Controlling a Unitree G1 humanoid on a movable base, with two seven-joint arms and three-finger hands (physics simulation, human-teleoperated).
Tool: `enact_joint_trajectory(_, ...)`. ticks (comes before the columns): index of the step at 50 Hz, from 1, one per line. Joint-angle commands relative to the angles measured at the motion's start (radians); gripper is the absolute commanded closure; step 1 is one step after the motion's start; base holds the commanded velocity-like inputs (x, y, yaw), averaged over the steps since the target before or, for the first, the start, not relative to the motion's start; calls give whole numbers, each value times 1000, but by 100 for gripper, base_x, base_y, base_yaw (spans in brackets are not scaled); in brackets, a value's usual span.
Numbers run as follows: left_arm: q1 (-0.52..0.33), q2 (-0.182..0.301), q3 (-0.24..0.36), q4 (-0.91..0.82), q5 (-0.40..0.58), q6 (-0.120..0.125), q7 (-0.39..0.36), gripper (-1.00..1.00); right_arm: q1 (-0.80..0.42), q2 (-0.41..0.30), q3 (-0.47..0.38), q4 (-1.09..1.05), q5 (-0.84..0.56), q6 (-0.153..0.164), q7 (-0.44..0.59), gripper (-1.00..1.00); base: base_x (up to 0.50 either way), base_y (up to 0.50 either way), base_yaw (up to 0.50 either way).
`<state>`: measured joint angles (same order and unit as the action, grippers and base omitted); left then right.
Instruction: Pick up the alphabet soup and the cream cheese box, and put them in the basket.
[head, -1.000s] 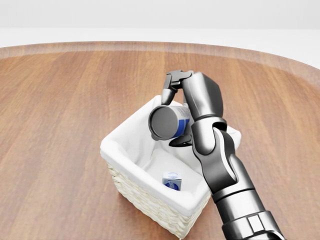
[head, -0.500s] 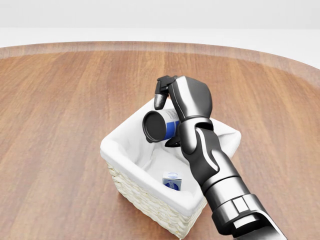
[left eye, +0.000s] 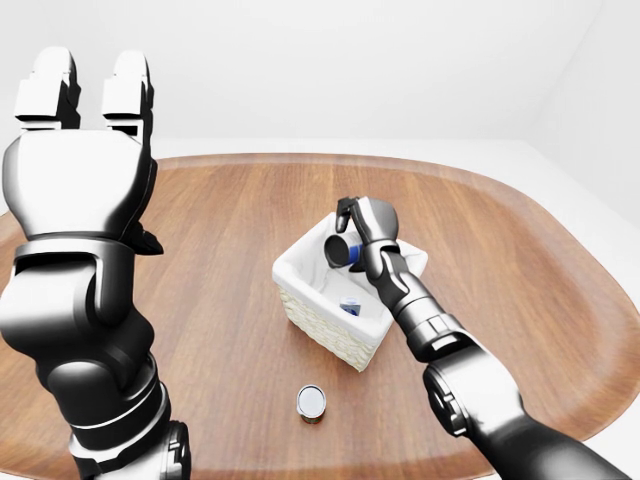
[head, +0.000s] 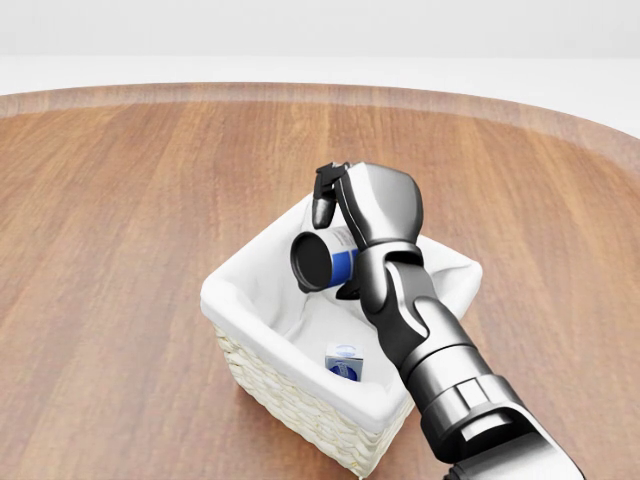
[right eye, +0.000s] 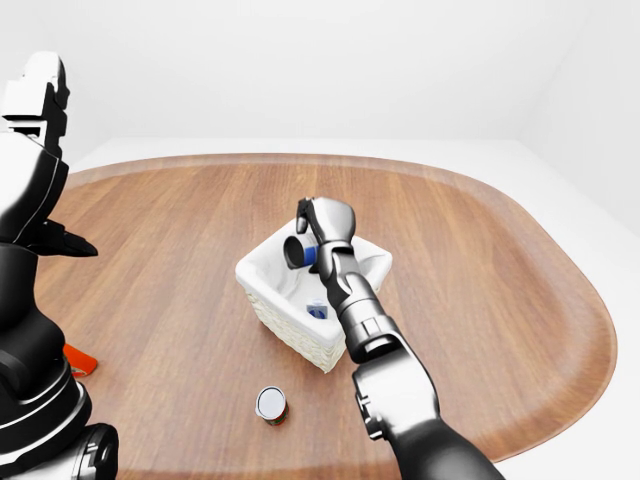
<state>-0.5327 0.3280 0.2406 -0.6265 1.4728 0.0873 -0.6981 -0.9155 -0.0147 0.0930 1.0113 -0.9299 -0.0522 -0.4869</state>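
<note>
The alphabet soup can lies tilted on its side, its dark end toward the head view and a blue label behind it. My right hand is shut on the can, holding it just above the inside of the basket, a wicker box with a white lining. A small white and blue cream cheese box rests on the basket's floor, near its lower wall. In the left-eye view my left hand is raised high at the left with straight fingers, open and empty, far from the basket.
A round wooden table carries everything. Another can stands upright below the basket in the left-eye view. At the left edge of the right-eye view a small red object shows beside my left arm.
My right hand has carried the can a little to the left and lower over the basket. The basket and the box in it have stayed put.
</note>
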Motion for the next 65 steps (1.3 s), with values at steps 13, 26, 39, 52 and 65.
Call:
enact_joint_trajectory(13, -3, -1, 0, 2, -1, 0, 0, -100, -30, -1, -6, 101, 19, -35, -37, 100, 0, 0, 0)
enact_joint_trajectory(26, 1, -1, -1, 6, -8, 0, 7, -100, -20, -4, -6, 67, 17, -35, -37, -100, 0, 0, 0)
enact_joint_trajectory(39, 3, 1, -1, -1, -4, 0, 0, -100, 6, -13, -12, -30, 20, -11, -32, -100, 0, 0, 0)
enact_joint_trajectory(52, -1, 1, -1, 1, -2, 0, 0, -100, 55, -5, -14, -237, 0, 42, 21, -100, 0, 0, 0)
enact_joint_trajectory(65, 0, -2, 1, 7, -5, 0, 5, -100, 117, 0, -17, -483, -47, 73, -37, -100, 0, 0, 0)
